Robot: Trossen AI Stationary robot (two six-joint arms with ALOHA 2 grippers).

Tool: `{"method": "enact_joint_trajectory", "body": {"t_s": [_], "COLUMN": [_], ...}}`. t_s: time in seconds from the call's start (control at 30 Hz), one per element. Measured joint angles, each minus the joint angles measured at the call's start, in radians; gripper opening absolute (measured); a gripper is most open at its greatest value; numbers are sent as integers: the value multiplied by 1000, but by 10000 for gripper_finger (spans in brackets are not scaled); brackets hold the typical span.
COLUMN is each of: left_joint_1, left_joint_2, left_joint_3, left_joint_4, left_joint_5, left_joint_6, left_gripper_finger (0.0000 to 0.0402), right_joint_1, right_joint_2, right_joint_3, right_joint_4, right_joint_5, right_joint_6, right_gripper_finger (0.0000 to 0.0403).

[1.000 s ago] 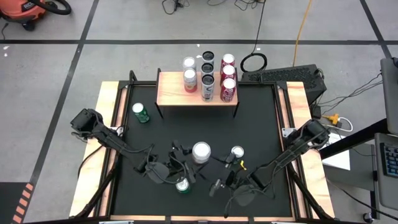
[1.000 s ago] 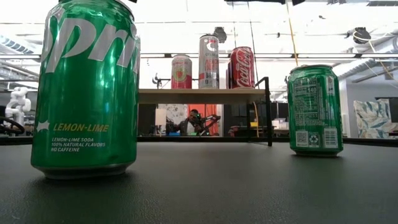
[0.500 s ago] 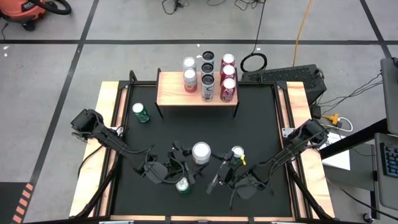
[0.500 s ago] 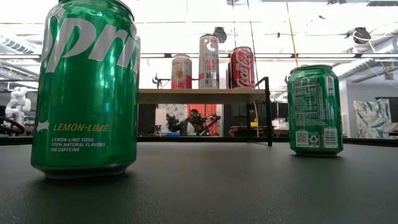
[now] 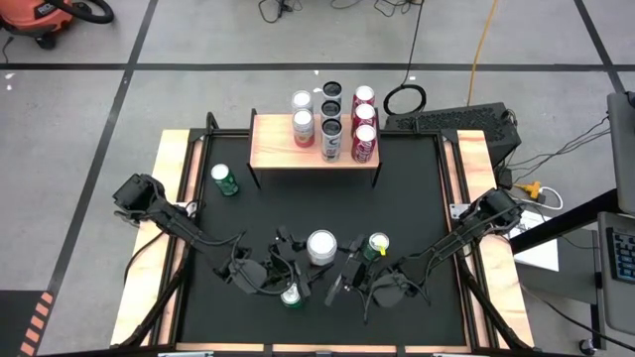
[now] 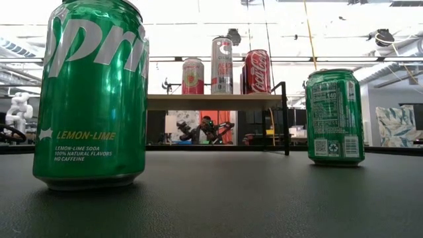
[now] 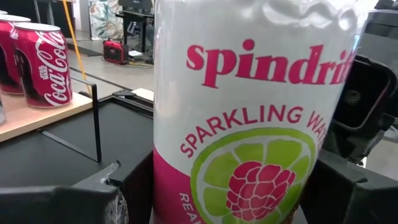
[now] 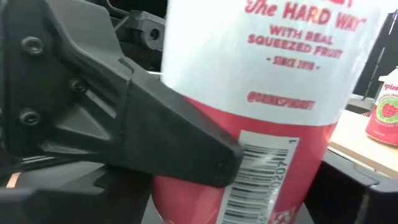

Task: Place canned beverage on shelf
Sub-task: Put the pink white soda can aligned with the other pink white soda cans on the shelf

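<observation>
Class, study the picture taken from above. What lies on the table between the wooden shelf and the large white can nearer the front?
Nothing. In the high view, the black table top is bare between the shelf and the white can.

Cans in green, red, pink and white

Green lemon-lime can (image 6: 92, 92) with white lettering; red cola can (image 6: 257, 71); white Spindrift can (image 7: 249, 112), pink script; pale wood shelf (image 5: 313, 154); black desk (image 5: 417, 198).

One camera looks straight down, one sits at tabletop level; both share the shelf (image 5: 314, 145), wrist cameras close on cans.
</observation>
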Motion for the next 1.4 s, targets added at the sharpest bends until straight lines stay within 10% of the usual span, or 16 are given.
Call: {"method": "enact_joint_trajectory", "body": {"t_s": [0.53, 1.4], "left_joint_1": [-15, -154], "left_joint_2": [0, -101], "left_joint_3": [2, 2], "left_joint_4": [3, 6], "left_joint_5": [1, 1], "left_joint_6": [35, 496], "left_gripper_finger": [394, 398], "right_joint_1": [0, 79], "right_joint_2": [3, 1], "right_joint_3": [-1, -1], "right_joint_4": [-6, -15], "right_joint_5": [-6, -5], "right_joint_6": [-3, -58], "right_gripper_finger": [281, 281]}}
